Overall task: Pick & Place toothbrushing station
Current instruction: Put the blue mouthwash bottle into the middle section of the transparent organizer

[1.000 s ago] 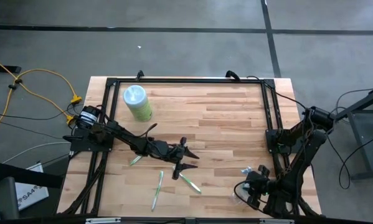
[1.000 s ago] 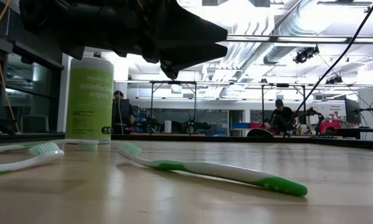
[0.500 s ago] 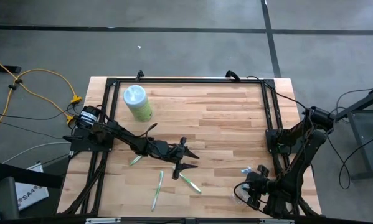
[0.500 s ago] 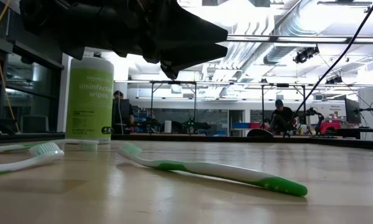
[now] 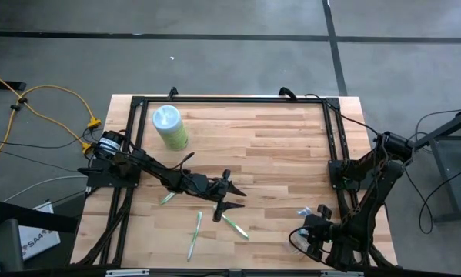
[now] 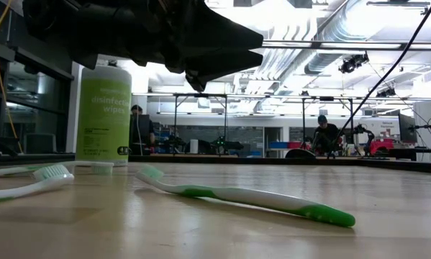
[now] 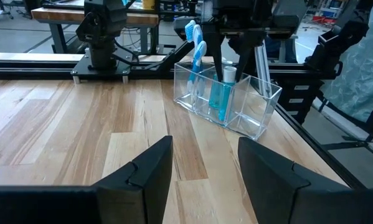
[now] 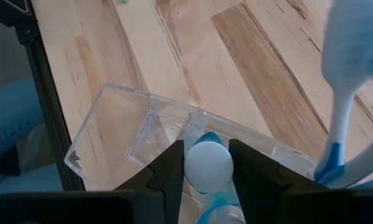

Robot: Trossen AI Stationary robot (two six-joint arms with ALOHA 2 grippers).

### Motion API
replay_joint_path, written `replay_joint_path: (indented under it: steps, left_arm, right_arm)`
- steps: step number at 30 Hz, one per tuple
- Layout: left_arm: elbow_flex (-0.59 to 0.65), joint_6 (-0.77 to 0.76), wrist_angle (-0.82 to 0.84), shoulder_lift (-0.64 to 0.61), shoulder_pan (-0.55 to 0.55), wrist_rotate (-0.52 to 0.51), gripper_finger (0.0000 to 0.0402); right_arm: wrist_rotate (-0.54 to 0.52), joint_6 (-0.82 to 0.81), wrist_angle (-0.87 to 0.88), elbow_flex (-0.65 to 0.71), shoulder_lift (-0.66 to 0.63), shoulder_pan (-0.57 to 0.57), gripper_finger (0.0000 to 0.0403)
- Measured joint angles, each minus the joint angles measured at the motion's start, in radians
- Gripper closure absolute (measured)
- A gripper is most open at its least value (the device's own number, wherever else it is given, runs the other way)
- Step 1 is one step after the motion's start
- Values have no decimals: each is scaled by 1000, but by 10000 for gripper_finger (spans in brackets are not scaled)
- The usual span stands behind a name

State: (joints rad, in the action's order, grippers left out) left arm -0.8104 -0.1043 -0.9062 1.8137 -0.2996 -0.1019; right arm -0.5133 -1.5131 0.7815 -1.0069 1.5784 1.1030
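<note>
In the right wrist view the small blue tube [image 8: 206, 167] with a white cap and the blurred blue-and-white toothbrush [image 8: 348, 93] are cut off by the edge; the clear plastic cup [image 8: 136, 140] too.

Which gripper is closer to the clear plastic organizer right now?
Right. The right gripper is directly over the clear organizer, closed on the blue tube's white cap inside it. The left gripper is open, hovering mid-table over the green toothbrushes, well apart from it.
</note>
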Motion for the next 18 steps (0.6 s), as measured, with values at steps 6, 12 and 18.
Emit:
replay_joint_path:
  steps: [6, 12, 18]
  left_arm:
    - [0, 0, 0, 0, 0, 0, 224]
    - [0, 0, 0, 0, 0, 0, 224]
    - [0, 0, 0, 0, 0, 0, 224]
  right_arm:
    - [15, 0, -1, 0, 0, 0, 285]
    - [17, 7, -3, -1, 0, 0, 285]
    - [25, 40, -16, -1, -6, -11, 285]
